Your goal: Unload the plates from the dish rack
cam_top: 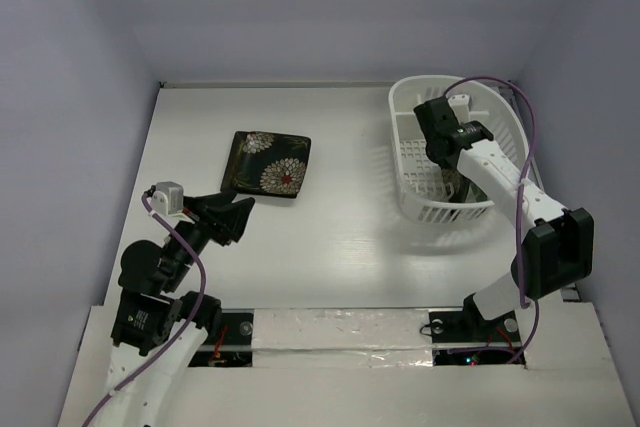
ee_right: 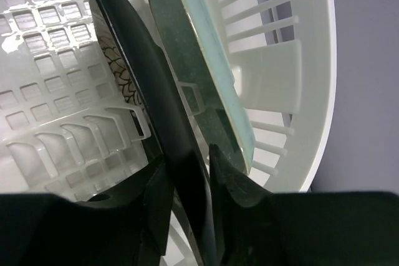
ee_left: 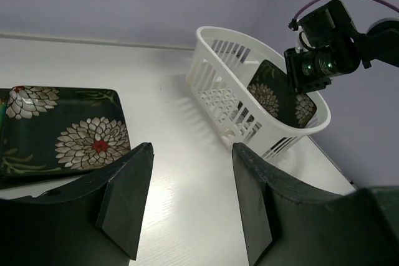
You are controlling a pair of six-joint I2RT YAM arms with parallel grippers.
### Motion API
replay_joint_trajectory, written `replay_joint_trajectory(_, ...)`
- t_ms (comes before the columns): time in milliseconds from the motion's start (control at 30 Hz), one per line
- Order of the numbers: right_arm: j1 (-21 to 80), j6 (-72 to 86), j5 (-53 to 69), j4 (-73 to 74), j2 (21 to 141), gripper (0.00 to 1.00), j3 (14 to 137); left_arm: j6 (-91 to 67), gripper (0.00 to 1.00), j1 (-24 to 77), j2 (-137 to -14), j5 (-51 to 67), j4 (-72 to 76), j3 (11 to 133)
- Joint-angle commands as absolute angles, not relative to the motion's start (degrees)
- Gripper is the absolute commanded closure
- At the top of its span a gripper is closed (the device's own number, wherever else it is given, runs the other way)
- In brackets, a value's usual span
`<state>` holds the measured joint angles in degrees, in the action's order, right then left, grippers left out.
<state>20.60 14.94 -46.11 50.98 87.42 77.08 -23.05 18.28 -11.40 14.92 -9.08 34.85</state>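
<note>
The white dish rack (cam_top: 412, 152) stands at the back right and also shows in the left wrist view (ee_left: 224, 101). My right gripper (cam_top: 447, 169) reaches down inside it. In the right wrist view the right gripper (ee_right: 187, 157) is shut on the upper edge of a black flower plate (ee_right: 134, 60) standing on edge. A second plate (ee_right: 209, 66), with a dark back and pale teal face, stands close behind it. Flower plates in the rack also show in the left wrist view (ee_left: 271, 91). Another black flower plate (cam_top: 270, 162) lies flat on the table. My left gripper (cam_top: 235, 215) is open and empty just in front of it.
The table top is white with walls on the left, back and right. The flat plate (ee_left: 62, 132) lies beyond my left gripper (ee_left: 190, 154). The right arm's wrist camera (ee_left: 324, 60) hangs over the rack's far rim.
</note>
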Motion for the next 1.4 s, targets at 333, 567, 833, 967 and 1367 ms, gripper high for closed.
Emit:
replay_joint_trajectory(333, 20.30, 12.92, -50.54, 51.15, 84.73, 1.00, 81.03, -23.29, 0.50, 18.54, -11.34, 14.77, -6.86, 34.63)
replay_joint_trajectory(567, 20.30, 10.46, -52.11, 50.62, 82.53, 1.00, 82.79, -23.29, 0.50, 18.54, -11.60, 14.76, -6.77, 34.63)
replay_joint_trajectory(833, 22.67, 8.17, -54.14, 50.97, 82.44, 1.00, 84.46, -23.38, 0.50, 18.54, -12.13, 14.76, -6.85, 34.72)
replay_joint_trajectory(967, 23.28, 9.05, -55.98, 51.94, 82.36, 1.00, 85.87, -23.38, 0.50, 18.54, -12.30, 14.76, -6.77, 34.63)
replay_joint_trajectory(1367, 26.63, 10.89, -57.75, 54.58, 73.92, 1.00, 98.95, -23.38, 0.50, 18.54, -12.57, 14.77, -6.68, 34.63)
